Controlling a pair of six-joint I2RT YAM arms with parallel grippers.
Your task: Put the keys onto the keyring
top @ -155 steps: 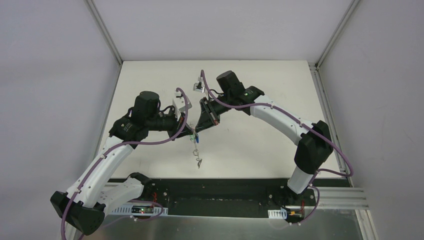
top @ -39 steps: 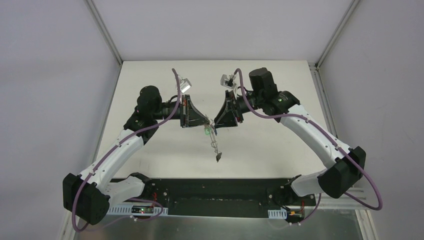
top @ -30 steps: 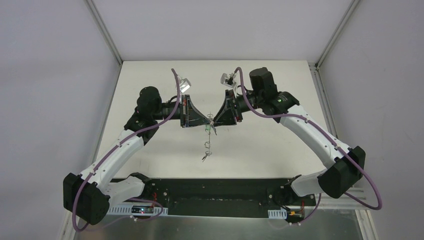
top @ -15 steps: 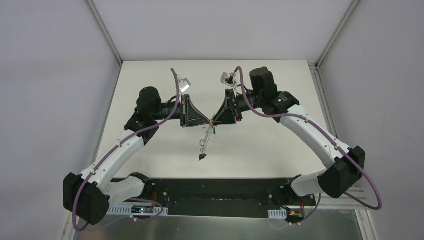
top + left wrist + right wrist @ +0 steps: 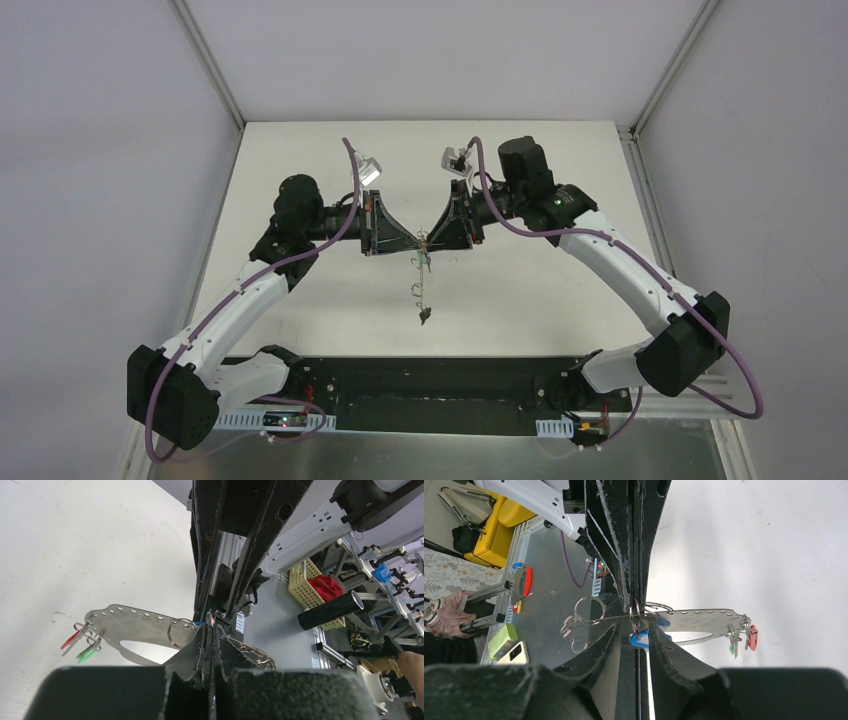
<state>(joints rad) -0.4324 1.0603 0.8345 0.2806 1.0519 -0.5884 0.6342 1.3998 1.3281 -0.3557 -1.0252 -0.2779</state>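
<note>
Both grippers meet tip to tip above the table's middle. The keyring is a flat grey metal plate with a row of holes, hanging below them. My left gripper is shut on a small wire ring at the plate's edge. Keys with a red tag and a green tag dangle from its far end. My right gripper has its fingers narrowly apart with a blue oval key tag hanging just beyond them. Red and green tags also show there.
Loose split rings hang from the plate's other end. The black base rail runs along the near table edge. Off the table lie a yellow basket with red cloth, a black cylinder and a phone.
The hanging plate keeps swinging under the grippers; its low end has come back to the right since half a second ago. Both arms have moved up and to the right.
</note>
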